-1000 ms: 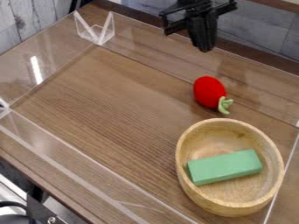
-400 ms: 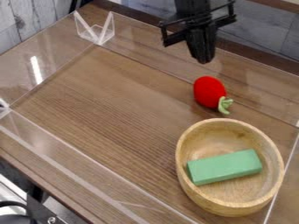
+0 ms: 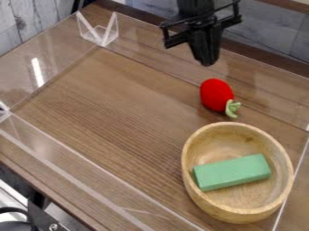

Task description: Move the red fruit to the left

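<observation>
While the arm hangs over the far edge of the work surface, the gripper (image 3: 207, 56) points steeply downward with its dark fingers drawn to a narrow tip; whether those fingers are parted or pressed together cannot be told from this view, as the black parts merge into one shape. Nothing is seen between the fingers, and they touch no object. The red fruit (image 3: 216, 92) lies on the wooden table (image 3: 108, 108), below the gripper in the picture and clearly apart from it, toward the right side of the surface. Its red body is rounded, and its small green stem (image 3: 233, 108) points down and to the right, toward the near right corner. Just beyond the stem, nearer the camera, sits the wooden bowl (image 3: 201, 149), round and shallow, close to the fruit but not touching it. Inside the bowl rests a green rectangular block (image 3: 232, 171), lying flat and angled slightly, its long side running roughly left to right. Clear plastic walls (image 3: 36, 72) enclose the table, visible as bright edges along the left and near sides, and a folded clear corner piece (image 3: 97, 29) stands at the far left. The left half of the table surface shows bare wood grain. The fruit sits on the right portion of the table, between the gripper and the bowl.
</observation>
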`<state>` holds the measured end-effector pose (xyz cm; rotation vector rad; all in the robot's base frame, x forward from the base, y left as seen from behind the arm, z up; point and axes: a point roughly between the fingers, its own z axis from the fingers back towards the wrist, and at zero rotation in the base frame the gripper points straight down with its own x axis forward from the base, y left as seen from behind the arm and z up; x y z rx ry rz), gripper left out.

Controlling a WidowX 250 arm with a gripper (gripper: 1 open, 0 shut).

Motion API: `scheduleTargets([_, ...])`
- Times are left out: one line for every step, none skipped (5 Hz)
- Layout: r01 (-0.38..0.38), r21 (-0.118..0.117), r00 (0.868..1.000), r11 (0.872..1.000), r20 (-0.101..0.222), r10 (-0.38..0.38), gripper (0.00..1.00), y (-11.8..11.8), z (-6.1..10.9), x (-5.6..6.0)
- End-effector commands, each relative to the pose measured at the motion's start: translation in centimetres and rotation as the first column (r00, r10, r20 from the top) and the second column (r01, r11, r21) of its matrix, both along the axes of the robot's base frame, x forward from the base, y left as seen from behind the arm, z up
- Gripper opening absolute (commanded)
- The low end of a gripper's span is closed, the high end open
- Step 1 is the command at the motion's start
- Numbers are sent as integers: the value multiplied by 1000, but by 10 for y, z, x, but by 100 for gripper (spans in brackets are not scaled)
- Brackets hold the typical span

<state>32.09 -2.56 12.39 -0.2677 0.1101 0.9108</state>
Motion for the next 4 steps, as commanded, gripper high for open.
scheduleTargets([-7,8,997,1000,82,7,0,2,26,0])
scheduleTargets([-17,2,996,1000,87,17,0,6,33,-2])
scheduleTargets([-23,7,996,1000,81,22,0,5,30,-4])
scheduleTargets([-30,16,997,999,74,29,0,3,25,-6])
